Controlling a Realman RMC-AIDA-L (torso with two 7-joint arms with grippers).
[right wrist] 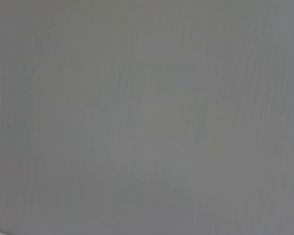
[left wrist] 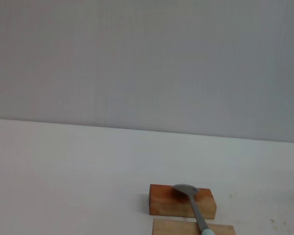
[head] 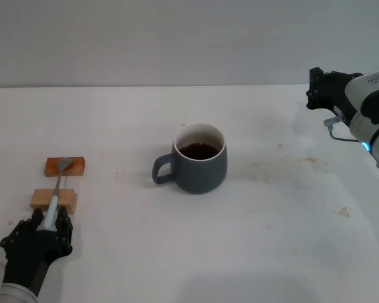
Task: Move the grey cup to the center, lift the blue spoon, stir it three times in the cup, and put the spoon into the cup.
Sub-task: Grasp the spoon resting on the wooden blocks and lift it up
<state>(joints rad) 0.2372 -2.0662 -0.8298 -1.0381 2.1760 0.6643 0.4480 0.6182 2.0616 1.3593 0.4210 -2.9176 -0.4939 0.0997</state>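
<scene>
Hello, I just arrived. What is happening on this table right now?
The left tool is at the pale blue handle end of the slim metal teaspoon, which lies across two small wooden blocks near the table's left edge. The spoon is not lifted yet. The squat blue-grey ceramic mug stands near the middle of the white table, handle toward the robot's left, with dark liquid inside. The right tool hangs above the far right side, away from everything.

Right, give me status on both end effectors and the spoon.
Left end effector at spoon handle, grip unconfirmed. Spoon resting across two wooden blocks. Right end effector raised far right, idle. Cup centred, path clear.
</scene>
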